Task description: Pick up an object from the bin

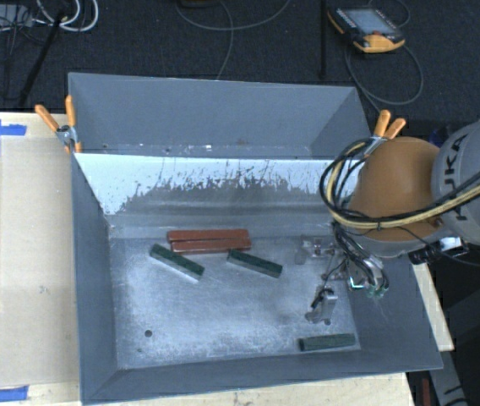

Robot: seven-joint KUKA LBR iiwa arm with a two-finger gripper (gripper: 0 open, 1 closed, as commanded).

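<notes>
My gripper (pixel 314 279) hangs low over the right part of the bin floor. Its fingers (pixel 319 305) stand open with nothing between them. A dark green bar (pixel 327 342) lies flat just below it, near the bin's front right corner. Another dark green bar (pixel 254 264) lies to its left, a little apart from the upper finger. Neither bar touches the gripper.
Two reddish-brown blocks lie side by side in the middle of the floor toward the back. A third dark green bar (pixel 177 262) lies slanted below their left end. The arm with its orange cover and cables reaches in over the right wall.
</notes>
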